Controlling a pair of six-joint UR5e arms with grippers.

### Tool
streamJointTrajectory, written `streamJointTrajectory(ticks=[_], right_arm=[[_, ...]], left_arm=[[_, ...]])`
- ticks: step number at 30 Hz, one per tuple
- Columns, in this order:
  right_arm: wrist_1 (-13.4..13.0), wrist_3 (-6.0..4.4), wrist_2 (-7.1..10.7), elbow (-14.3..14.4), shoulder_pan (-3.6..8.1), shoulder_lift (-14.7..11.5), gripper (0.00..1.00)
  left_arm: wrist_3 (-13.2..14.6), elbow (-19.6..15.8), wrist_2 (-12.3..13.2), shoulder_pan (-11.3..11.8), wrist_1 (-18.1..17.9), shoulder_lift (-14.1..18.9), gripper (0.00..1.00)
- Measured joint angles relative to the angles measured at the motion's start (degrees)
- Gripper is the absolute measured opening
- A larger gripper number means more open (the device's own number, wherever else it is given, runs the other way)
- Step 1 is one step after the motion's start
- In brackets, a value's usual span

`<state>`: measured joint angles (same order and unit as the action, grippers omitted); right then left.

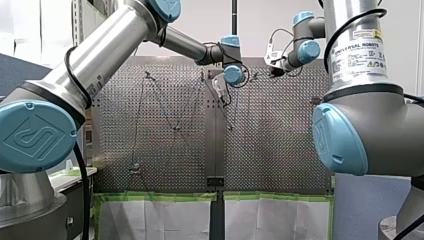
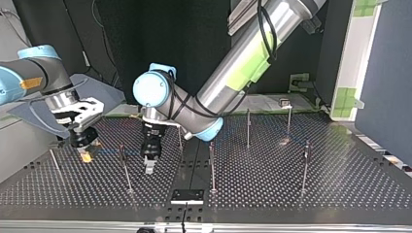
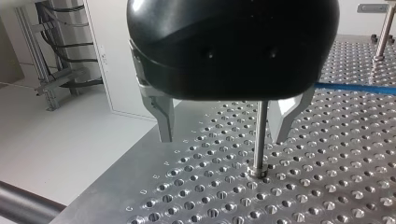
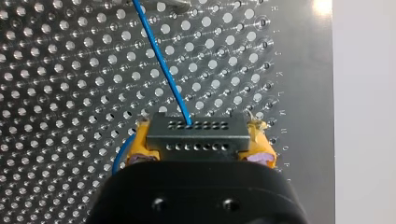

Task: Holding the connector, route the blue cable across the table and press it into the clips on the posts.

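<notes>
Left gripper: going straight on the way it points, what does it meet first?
The left gripper seems to straddle a thin post with open fingers, so its tips would likely meet the perforated table first; depth is unclear.

Grey connector (image 4: 195, 133) in right jaws, blue cable (image 4: 161, 63) straight from its face.

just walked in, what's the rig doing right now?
My right gripper is shut on the connector, yellow pads on both its sides, and the blue cable leads away from it over the perforated table. My left gripper is open, with a post between its fingers in its wrist view. How far the routing has got does not show.
</notes>
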<state>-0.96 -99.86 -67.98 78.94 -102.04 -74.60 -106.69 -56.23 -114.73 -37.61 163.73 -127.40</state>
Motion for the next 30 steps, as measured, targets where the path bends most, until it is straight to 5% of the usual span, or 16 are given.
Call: streamJointTrajectory(ticks=[15,30], right_arm=[[0.0,0.0,0.0,0.0,0.03,0.0,0.0],[0.0,0.0,0.0,0.0,0.03,0.0,0.0]], left_arm=[[4.25,-3.26,-4.32,-2.72,5.08,-1.55,1.0],[4.34,-3.6,-4.51,-2.92,6.61,-1.34,1.0]])
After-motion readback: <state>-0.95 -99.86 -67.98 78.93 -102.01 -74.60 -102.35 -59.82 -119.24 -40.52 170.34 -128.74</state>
